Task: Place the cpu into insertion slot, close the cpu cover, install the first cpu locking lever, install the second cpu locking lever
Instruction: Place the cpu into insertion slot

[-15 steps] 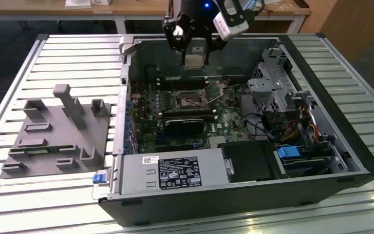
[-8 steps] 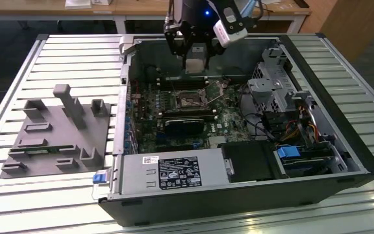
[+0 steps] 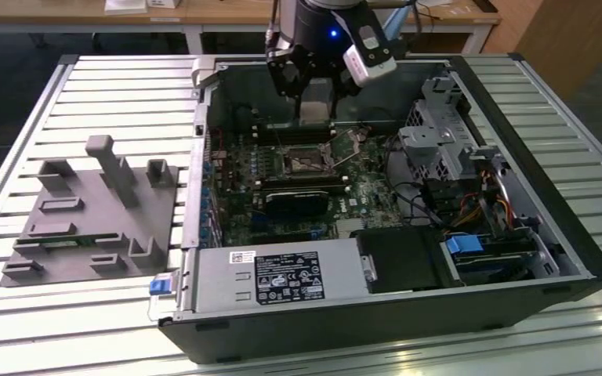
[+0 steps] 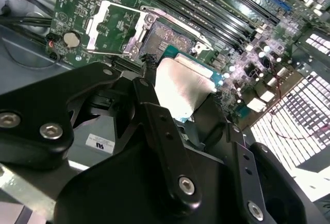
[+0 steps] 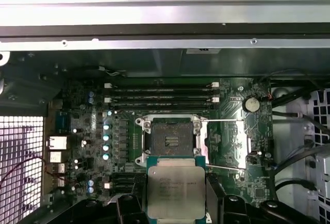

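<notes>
Right now your gripper is clamped on the cpu, one finger on each of two opposite edges, with the silvery metal top facing the first wrist view. You can see the chip between the black fingers there, and in the second wrist view it sits between the two fingertips. The insertion slot is uncovered, its dark centre bare and its thin metal rim exposed. The cpu is not seated in that slot; it hangs above it and a little to one side, its near edge lining up with the slot's rim in the first wrist view. The cpu cover is swung open and lies flat on the green board just beside the slot, on the side towards the round coin battery. A thin metal lever runs along the edge of that cover. The long black memory slots lie on the far side of the slot from the cpu. In the exterior view the slot sits inside the open computer case, directly under the gripper.
</notes>
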`<state>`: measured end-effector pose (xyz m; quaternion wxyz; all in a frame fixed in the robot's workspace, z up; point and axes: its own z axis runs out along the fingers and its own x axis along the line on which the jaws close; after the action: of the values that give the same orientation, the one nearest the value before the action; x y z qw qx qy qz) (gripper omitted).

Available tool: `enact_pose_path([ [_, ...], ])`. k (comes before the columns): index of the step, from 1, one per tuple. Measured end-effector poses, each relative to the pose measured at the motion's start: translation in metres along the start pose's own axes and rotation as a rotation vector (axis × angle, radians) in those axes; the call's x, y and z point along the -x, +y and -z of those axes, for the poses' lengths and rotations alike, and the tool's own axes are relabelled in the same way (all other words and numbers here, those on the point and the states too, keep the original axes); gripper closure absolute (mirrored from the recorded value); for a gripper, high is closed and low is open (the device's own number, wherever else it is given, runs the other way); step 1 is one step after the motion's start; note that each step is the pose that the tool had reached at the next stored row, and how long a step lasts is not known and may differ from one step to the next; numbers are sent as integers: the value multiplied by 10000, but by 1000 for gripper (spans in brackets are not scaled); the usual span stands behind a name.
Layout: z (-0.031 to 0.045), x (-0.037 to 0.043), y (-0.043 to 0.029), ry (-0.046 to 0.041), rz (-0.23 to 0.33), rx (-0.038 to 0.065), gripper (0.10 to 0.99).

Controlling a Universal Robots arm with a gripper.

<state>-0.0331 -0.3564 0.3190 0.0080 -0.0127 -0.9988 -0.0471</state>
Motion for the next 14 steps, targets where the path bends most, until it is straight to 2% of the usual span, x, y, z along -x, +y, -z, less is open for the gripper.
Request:
enact_pose_path([
  [14,-249,25,42,0,0,1,549],
])
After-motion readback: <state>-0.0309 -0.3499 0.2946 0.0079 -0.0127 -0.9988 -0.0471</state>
